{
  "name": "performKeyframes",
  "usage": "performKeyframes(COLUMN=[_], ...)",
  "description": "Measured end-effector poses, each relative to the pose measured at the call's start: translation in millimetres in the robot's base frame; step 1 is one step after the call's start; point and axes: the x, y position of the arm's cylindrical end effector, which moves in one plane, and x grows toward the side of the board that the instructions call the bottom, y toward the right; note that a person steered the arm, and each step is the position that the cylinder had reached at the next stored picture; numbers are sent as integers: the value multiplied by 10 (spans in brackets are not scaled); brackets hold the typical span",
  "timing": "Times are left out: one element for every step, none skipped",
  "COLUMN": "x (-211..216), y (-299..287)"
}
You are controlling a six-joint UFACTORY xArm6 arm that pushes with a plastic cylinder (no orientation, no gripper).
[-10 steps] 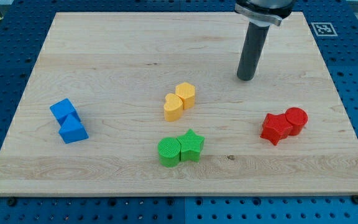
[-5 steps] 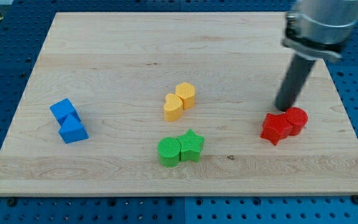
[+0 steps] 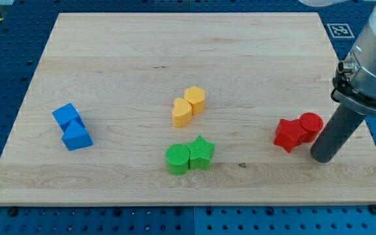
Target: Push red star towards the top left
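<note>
The red star (image 3: 288, 134) lies on the wooden board (image 3: 142, 52) at the view's right, touching a red cylinder (image 3: 311, 125) on its right. My tip (image 3: 321, 157) rests on the board just below and right of the red cylinder, a small gap from both red blocks. The dark rod rises from it up to the arm at the view's right edge.
A green cylinder (image 3: 177, 160) and green star (image 3: 202, 152) touch at bottom centre. Two yellow blocks (image 3: 188, 107) sit together mid-board. Two blue blocks (image 3: 72, 126) sit together at the left. The board's right edge is close to my tip.
My tip has swept from the top centre-right of the board down past the red blocks' right side to below and right of them. The blocks have not moved.
</note>
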Motion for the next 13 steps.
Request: performKeyframes(x=[0, -32, -180, -417, -585, -588, -604, -805, -1252, -1564, -1515, -1390, -1299], y=[-88, -221, -235, -296, -568, -954, -1201, -1325, -1334, -1495, -1840, -2249, -2764])
